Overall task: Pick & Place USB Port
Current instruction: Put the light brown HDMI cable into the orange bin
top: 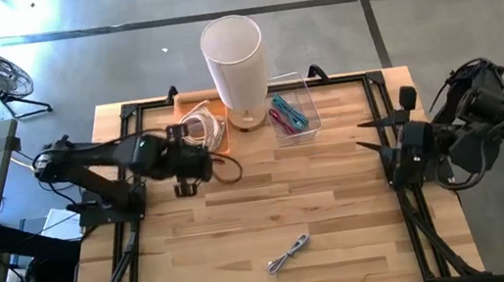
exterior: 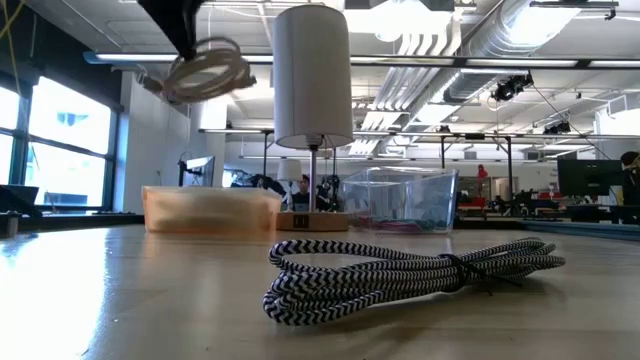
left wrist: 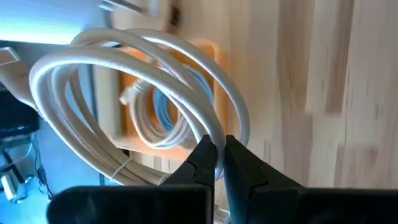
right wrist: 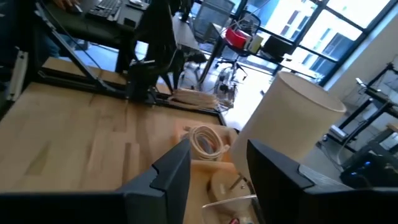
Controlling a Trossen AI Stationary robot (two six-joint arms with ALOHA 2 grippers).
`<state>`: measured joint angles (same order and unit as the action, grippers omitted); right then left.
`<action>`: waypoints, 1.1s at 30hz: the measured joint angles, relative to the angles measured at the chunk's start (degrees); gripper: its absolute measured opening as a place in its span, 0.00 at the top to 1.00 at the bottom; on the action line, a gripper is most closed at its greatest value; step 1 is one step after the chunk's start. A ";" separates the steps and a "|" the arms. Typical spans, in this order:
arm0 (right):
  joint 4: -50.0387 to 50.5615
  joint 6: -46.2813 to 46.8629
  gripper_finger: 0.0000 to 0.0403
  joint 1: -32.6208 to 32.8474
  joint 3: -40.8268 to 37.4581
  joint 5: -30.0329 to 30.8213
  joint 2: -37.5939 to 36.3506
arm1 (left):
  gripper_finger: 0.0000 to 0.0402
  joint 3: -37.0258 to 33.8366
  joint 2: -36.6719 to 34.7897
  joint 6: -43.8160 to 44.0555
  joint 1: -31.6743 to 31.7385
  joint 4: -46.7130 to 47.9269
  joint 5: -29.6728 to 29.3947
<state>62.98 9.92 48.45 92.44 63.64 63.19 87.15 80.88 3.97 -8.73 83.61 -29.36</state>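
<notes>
Wooden slatted table (top: 244,221), open office behind. Left gripper (left wrist: 217,163) pinches a coiled white USB cable (left wrist: 149,81), lifted above the orange tray (top: 189,100): pick done, placing left. Braided black-and-white cable (top: 288,253) lies untouched near the front. Right gripper (right wrist: 214,168) waits at the table's right edge, fingers apart.

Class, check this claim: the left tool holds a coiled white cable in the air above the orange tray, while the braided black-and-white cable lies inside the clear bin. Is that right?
Not quite. The braided black-and-white cable lies on the bare table near the front, well apart from the clear bin, as the high view shows. The rest holds: the left tool grips the coiled white cable above the orange tray.
</notes>
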 joint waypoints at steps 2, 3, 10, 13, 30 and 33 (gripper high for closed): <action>0.00 -0.77 0.63 -0.36 0.00 0.43 -0.32 | 0.98 0.00 0.93 -6.48 3.36 0.60 2.90; 0.05 -0.75 0.63 -0.57 0.00 0.50 -0.42 | 0.98 -0.01 1.37 -9.64 5.03 0.79 3.83; 0.20 -1.10 0.63 -2.98 0.00 0.59 -0.74 | 0.98 -0.04 2.75 -28.79 16.22 -0.33 8.72; 0.20 -0.92 0.63 -3.59 0.00 0.78 -1.03 | 0.98 -0.04 2.53 -34.44 20.58 -0.58 12.36; 1.42 -0.97 0.64 -8.76 0.00 1.35 -2.22 | 0.98 -13.91 2.58 -52.94 32.40 -14.32 20.75; 2.12 -0.97 0.64 -10.11 0.00 1.01 -2.22 | 0.98 -16.24 2.60 -54.40 34.18 -19.44 20.52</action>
<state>65.10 8.95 38.34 92.44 64.65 60.97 70.91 83.48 -50.42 25.45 64.17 -8.84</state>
